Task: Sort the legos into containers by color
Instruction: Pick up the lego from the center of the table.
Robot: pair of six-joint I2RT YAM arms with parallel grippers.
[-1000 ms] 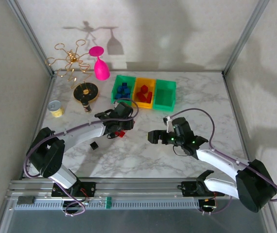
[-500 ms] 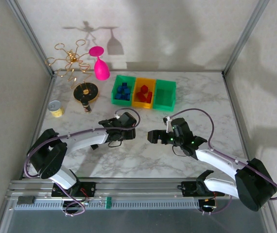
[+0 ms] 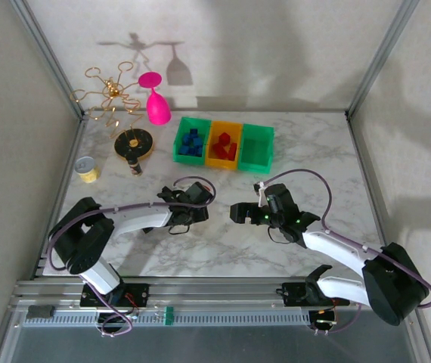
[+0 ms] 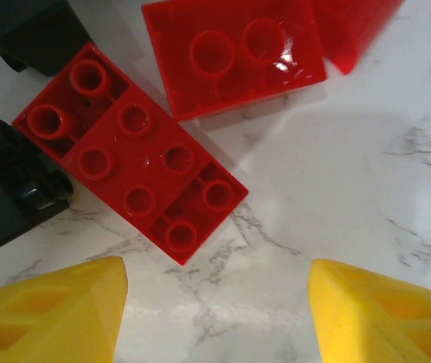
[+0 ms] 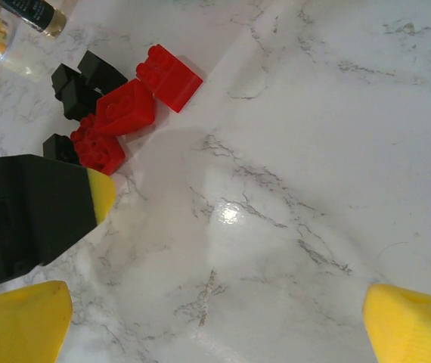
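The left gripper [image 3: 189,214] hangs low over a cluster of loose bricks left of the middle of the white marble-patterned bench [image 3: 314,151]. Its yellow fingertips [image 4: 57,310] are spread and empty, so a pick from the pile looks to be the step in hand. Just ahead of them lies a red eight-stud plastic brick [image 4: 132,159], with a smaller red square brick [image 4: 234,57] beyond it and black bricks [image 4: 7,200] close against its left side. The next move probably calls for straddling the long brick across its narrow width without catching the black neighbours. It would then go to the yellow-orange plastic bin [image 3: 223,163] holding red pieces, at the bench's far edge between a green bin with blue bricks [image 3: 178,144] and a seemingly empty green bin [image 3: 257,147]. The right gripper [image 3: 236,212] hovers released mid-bench. Pale walls and aluminium posts [image 3: 45,53] enclose the bench.
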